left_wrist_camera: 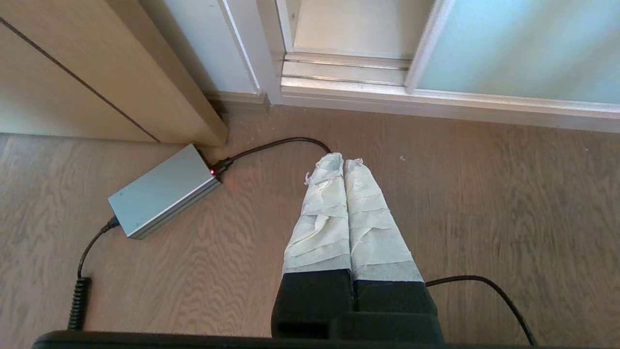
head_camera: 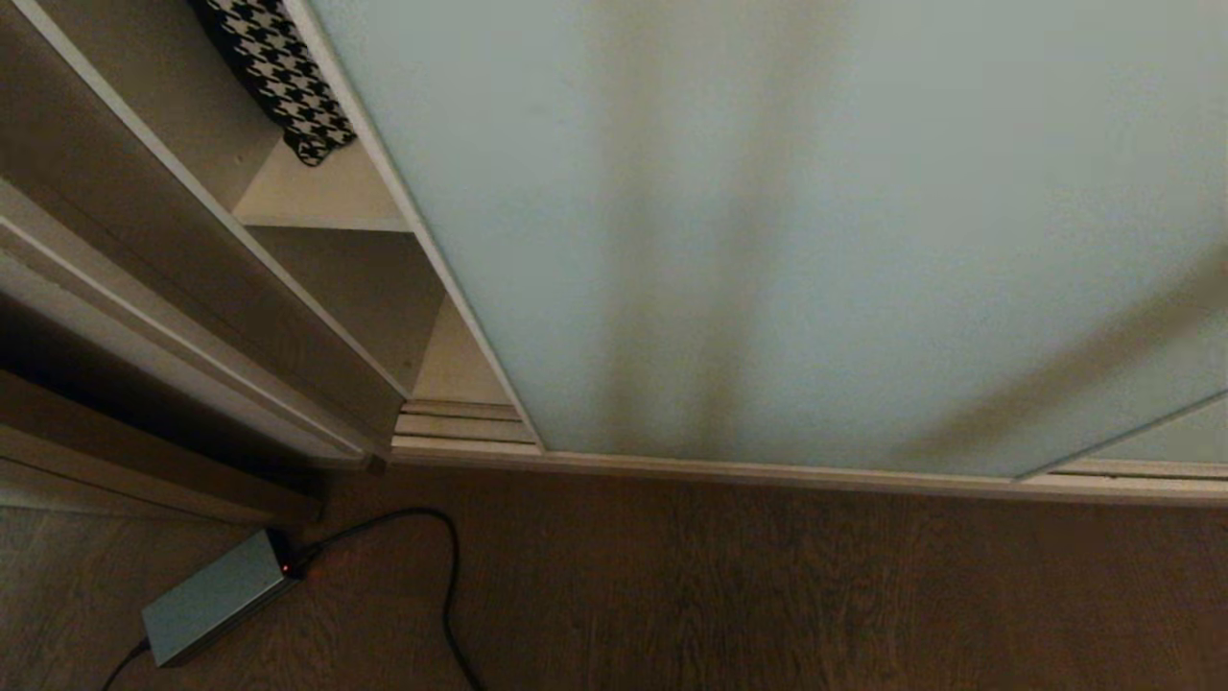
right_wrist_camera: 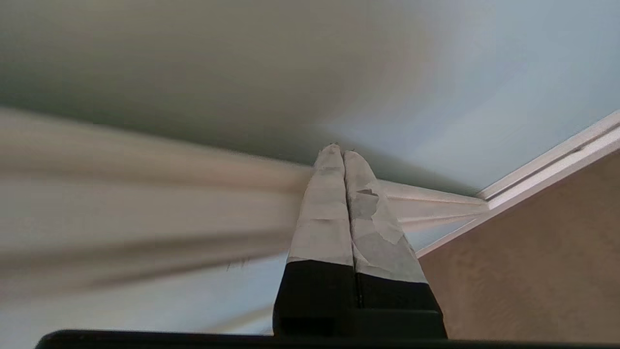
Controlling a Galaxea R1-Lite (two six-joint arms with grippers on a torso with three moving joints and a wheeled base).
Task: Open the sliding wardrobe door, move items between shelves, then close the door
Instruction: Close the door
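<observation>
The sliding wardrobe door (head_camera: 815,240), frosted pale blue-green glass in a slim off-white frame, covers most of the wardrobe front. A narrow gap stays uncovered at its left edge. Through that gap show an upper shelf (head_camera: 321,192) and a lower shelf (head_camera: 460,369). The items are hidden. My right gripper (right_wrist_camera: 341,149) is shut and empty, its taped tips right up at the door glass (right_wrist_camera: 484,72); I cannot tell whether they touch. My left gripper (left_wrist_camera: 343,159) is shut and empty, parked low over the floor before the door (left_wrist_camera: 523,43). Neither arm shows in the head view.
A black-and-white houndstooth cloth (head_camera: 278,77) hangs down to the upper shelf. A grey power brick (head_camera: 216,595) with a black cable (head_camera: 446,576) lies on the wood floor at the left, also in the left wrist view (left_wrist_camera: 162,191). The door's floor track (head_camera: 460,427) runs along the base.
</observation>
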